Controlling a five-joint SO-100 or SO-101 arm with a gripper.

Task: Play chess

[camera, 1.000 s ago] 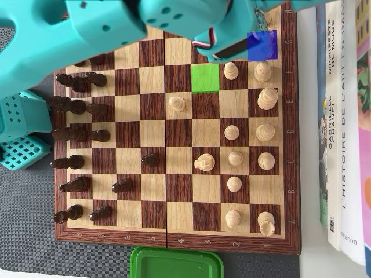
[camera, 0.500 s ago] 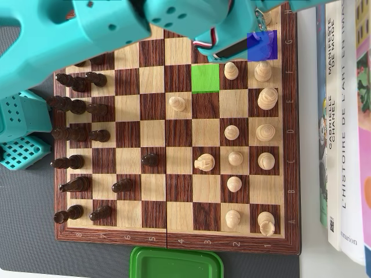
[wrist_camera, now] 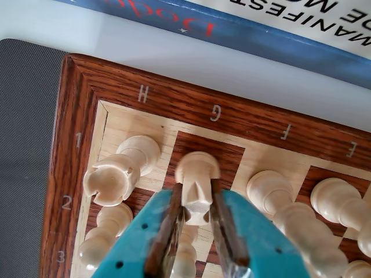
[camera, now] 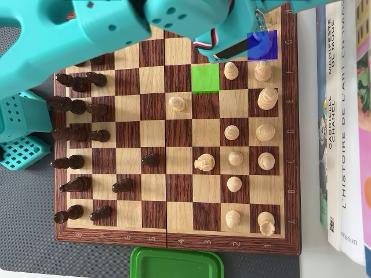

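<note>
While over G1, gripper (wrist_camera: 197, 217) clamps white knight (wrist_camera: 197, 185).

In the wrist view the pincer (wrist_camera: 200, 223) stood closed around the white knight (wrist_camera: 197, 185) on G1, hemmed in by the rook (wrist_camera: 119, 171) just beside it on one flank and the bishop (wrist_camera: 278, 202) on the other, with pawns (wrist_camera: 107, 234) crowding behind. In the overhead view the green square (camera: 205, 78) lay bare. Books (camera: 342, 116) walled the board's right edge, and a green lid (camera: 177, 263) lay below it.
</note>
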